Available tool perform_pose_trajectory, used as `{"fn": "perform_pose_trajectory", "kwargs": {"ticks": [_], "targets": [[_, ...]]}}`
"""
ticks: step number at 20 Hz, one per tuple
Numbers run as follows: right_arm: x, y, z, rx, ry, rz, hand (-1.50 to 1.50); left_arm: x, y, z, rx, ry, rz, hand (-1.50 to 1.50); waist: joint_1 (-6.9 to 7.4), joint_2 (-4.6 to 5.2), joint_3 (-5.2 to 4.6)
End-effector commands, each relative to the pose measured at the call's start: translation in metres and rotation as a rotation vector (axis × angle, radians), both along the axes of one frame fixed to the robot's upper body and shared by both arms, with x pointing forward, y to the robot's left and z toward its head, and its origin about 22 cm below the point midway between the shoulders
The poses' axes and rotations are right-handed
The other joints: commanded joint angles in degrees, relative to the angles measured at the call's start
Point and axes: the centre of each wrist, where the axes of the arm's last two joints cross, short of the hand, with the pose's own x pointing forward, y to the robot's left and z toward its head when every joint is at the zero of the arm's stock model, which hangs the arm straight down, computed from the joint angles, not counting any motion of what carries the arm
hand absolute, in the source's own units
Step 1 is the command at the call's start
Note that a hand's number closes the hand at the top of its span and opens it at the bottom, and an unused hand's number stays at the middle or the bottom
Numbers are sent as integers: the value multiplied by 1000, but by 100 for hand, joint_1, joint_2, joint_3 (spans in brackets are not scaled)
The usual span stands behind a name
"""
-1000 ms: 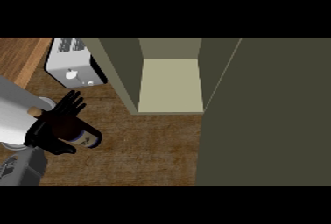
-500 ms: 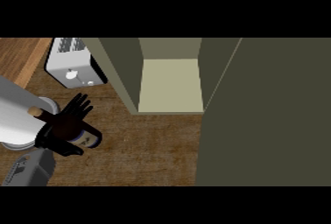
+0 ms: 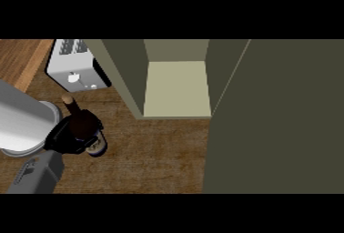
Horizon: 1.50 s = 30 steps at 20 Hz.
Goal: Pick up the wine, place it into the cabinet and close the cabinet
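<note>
Head view: left hand [image 3: 67,136] at counter's left, fingers curled round wine bottle [image 3: 84,125], neck tilted up-left toward toaster [image 3: 77,73]. Right hand out of sight. Cabinet [image 3: 176,88] open, pale shelf bare, door [image 3: 275,118] swung out at right. Judged step: bottle grasped, carry not yet made. Next: lift, move right into opening, clear of cabinet's left wall.
</note>
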Motion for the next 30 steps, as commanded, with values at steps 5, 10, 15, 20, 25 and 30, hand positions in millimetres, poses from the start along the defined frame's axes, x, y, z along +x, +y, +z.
{"fn": "perform_pose_trajectory", "kwargs": {"ticks": [5,10,15,20,25,30], "targets": [[-15,-9,8,54,-53,37,-150,-10,-17,0,124,-181,-89,150,31,-9,3],[-11,2,3,42,-27,29,-150,-49,-4,-17,172,-242,322,150,154,-39,4],[-19,-5,11,44,-33,30,-150,-72,-19,-17,173,-352,467,150,107,-31,6],[-22,-6,2,50,-37,41,-150,-79,-33,5,203,-465,533,150,95,-29,10],[-25,-8,7,56,-31,63,-150,-76,-45,38,86,-491,458,150,87,-32,9],[-14,-10,2,56,-35,34,-150,-83,-74,93,45,-472,380,150,93,-29,12]]}}
